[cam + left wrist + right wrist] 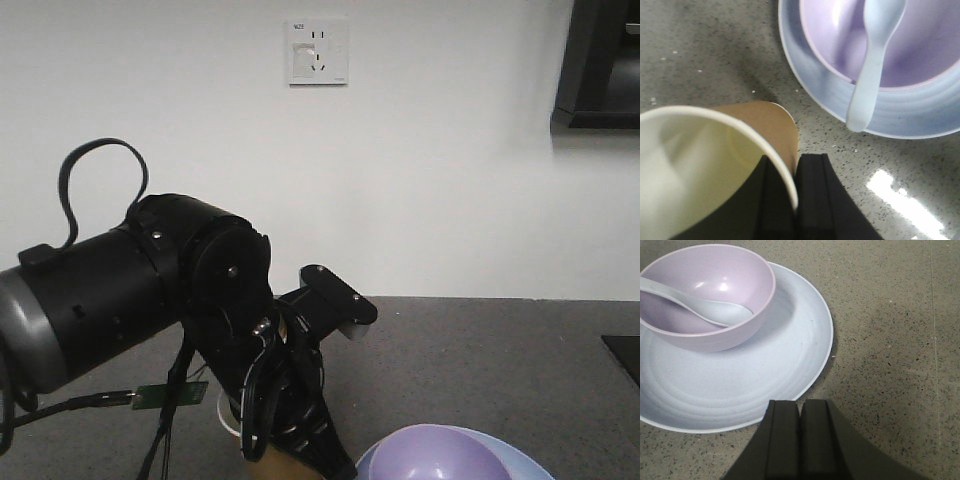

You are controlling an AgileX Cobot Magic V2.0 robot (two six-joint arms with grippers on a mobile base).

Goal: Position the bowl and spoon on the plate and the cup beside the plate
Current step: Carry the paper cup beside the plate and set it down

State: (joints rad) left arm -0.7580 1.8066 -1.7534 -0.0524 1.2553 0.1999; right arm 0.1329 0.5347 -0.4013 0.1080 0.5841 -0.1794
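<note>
Front view: the left arm (pixel 140 290), black w/ a grey band and a looped cable, fills the left half of the frame and blocks part of the table (pixel 500 360). A white wall socket (pixel 319 51) sits at upper centre; small print in its top left corner is too small to read. A dark framed object shows at the upper right edge, and a green circuit board (pixel 172 396) hangs below the arm at lower left. At bottom centre, part of the cup (pixel 265 462) shows behind the left end effector (pixel 300 440); the bowl (pixel 440 455) on the plate (pixel 520 465) is cut off at bottom right.

Left wrist view: the left end effector (pixel 796 200) pinches the cup (pixel 715 165) wall, 1 finger inside the rim and 1 outside, lower centre of frame. The cup fills the lower left, brown outside, cream inside, tilted toward the camera. The plate (pixel 840 95) lies at upper right, near the cup but apart from it, w/ speckled grey table (pixel 705 50) between. The bowl (pixel 930 50) rests on the plate; the spoon (pixel 872 60) has its scoop in the bowl and its handle over the rim, ending above the plate.

Right wrist view: the right end effector (pixel 800 440) at bottom centre has its fingers pressed together, holding nothing, just at the near edge of the plate (pixel 765 375). The bowl (pixel 715 295) sits on the plate at upper left, w/ the spoon (pixel 705 307) lying inside. Bare table (pixel 890 340) fills the right side.
</note>
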